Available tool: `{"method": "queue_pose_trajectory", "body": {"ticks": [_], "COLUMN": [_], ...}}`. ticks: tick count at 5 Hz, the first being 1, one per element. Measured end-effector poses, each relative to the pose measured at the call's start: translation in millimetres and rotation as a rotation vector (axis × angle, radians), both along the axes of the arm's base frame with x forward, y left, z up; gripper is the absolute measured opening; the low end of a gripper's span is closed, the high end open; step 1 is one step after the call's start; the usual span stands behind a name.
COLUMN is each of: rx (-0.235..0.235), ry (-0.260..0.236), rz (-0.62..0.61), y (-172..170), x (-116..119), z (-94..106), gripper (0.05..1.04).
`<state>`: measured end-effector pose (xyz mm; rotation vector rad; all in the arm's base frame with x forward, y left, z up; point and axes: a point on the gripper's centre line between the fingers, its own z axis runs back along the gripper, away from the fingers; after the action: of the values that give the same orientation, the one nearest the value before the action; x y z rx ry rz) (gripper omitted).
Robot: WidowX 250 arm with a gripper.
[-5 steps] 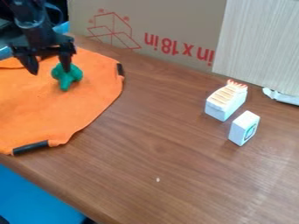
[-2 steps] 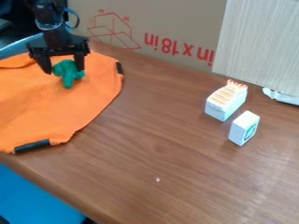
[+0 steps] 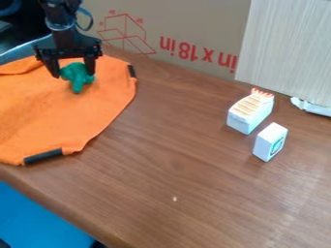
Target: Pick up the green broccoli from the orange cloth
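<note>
Gripper [image 3: 72,75] at 10 o'clock: its fingers were parted, astride the green toy [image 3: 79,79] lying on the orange cloth [image 3: 77,112], an alignment that presumably centred the toy between them.

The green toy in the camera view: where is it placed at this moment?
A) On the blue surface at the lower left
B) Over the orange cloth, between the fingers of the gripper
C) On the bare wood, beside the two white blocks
B: the green toy shows over the orange cloth, with one finger of the black gripper at each side.
</note>
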<state>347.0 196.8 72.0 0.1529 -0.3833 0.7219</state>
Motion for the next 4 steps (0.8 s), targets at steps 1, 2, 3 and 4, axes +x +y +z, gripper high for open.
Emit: {"method": "queue_pose_trajectory", "body": {"ticks": [1, 2, 3, 4], "rx": [-0.055, -0.056, -0.070, -0.076], "ry": [-0.001, -0.056, -0.081, -0.070], "rz": [-0.050, -0.085, -0.097, -0.107], "y": [-27, -57, -79, -99], "x": [-4, -4, -1, 3], "z": [14.3, 40.6, 52.5, 52.1], "gripper": [0.902, 0.902, 0.902, 0.902]}}
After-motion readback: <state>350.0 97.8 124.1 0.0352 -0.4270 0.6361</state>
